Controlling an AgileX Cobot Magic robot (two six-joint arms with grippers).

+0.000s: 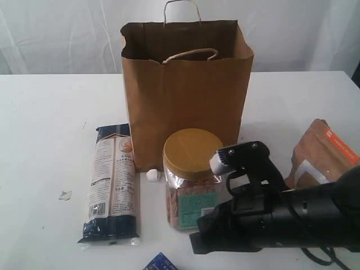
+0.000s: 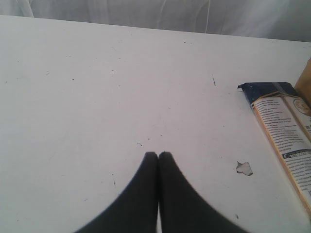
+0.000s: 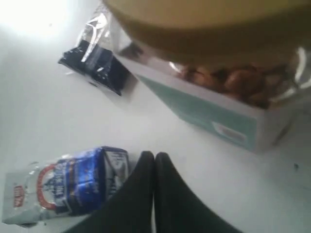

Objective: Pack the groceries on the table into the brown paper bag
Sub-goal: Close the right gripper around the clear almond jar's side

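The brown paper bag [image 1: 185, 95] stands upright and open at the back middle of the table [image 1: 45, 140]. In front of it stand a tan-lidded clear jar [image 1: 191, 177] and, lying flat to its left, the long dark-blue-and-white pasta packet [image 1: 112, 180]. A kraft pouch with orange label [image 1: 323, 154] lies at the right. My right arm [image 1: 270, 216] reaches in low beside the jar. Its gripper [image 3: 154, 154] is shut and empty, next to a small blue-and-white pack [image 3: 73, 187], with the jar [image 3: 218, 97] just ahead. My left gripper [image 2: 158, 154] is shut and empty over bare table, the pasta packet [image 2: 284, 131] off to one side.
A small white lump [image 1: 152, 175] lies between the pasta packet and the jar. A torn scrap [image 1: 65, 195] lies left of the packet. A white curtain hangs behind the table. The blue pack's corner [image 1: 160, 262] shows at the front edge.
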